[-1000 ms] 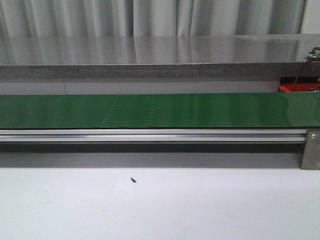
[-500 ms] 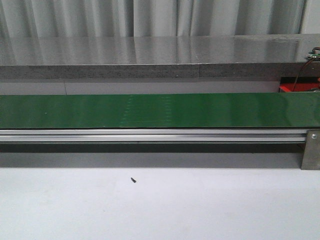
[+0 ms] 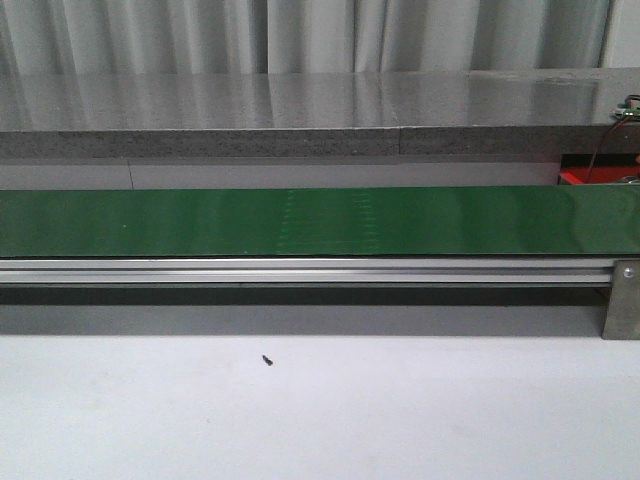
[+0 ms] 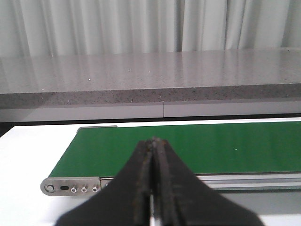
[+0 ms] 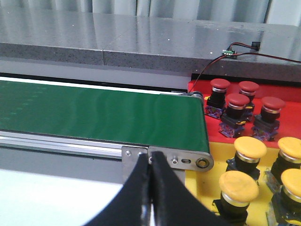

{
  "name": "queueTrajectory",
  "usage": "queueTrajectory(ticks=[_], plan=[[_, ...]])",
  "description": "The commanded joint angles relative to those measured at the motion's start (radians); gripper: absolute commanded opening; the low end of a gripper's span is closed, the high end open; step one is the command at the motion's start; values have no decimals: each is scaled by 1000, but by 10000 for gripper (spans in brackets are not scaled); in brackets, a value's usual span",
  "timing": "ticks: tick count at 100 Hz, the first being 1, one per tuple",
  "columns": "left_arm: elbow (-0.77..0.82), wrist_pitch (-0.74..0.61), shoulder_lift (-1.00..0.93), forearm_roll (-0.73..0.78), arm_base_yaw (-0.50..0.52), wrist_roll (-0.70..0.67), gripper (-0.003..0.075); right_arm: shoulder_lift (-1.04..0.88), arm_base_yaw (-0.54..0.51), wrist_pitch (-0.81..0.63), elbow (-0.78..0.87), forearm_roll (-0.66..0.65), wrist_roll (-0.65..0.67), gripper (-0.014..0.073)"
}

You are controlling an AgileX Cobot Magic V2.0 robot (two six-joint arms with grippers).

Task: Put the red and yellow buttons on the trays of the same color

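Past the right end of the long green conveyor belt (image 5: 103, 115), red mushroom-head push buttons (image 5: 239, 106) stand on a red tray (image 5: 197, 87) and yellow ones (image 5: 250, 148) on a yellow tray (image 5: 207, 181), already sorted by colour. Both the left gripper (image 4: 153, 176) and right gripper (image 5: 150, 183) hang pinched together and empty, probably waiting, since the belt carries nothing.

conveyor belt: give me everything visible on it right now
The conveyor belt is a long, flat, dark green band with a slightly glossy surface, running left to right across the table. A silver metal rail edges its near side, with end brackets holding the rollers. Nothing lies on the stretches in view. A fainter ribbed patch marks its middle in the front view. Its right end stops just short of the red tray and yellow tray, where the buttons already sit.
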Motion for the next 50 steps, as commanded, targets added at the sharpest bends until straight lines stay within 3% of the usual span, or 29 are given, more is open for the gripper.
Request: queueTrajectory(ticks=[1, 50], plan=[[41, -88, -35, 11, -8, -16, -20, -18, 1, -84, -19, -8, 0, -67], [41, -88, -35, -3, -8, -16, -20, -18, 1, -84, -19, -8, 0, -67]])
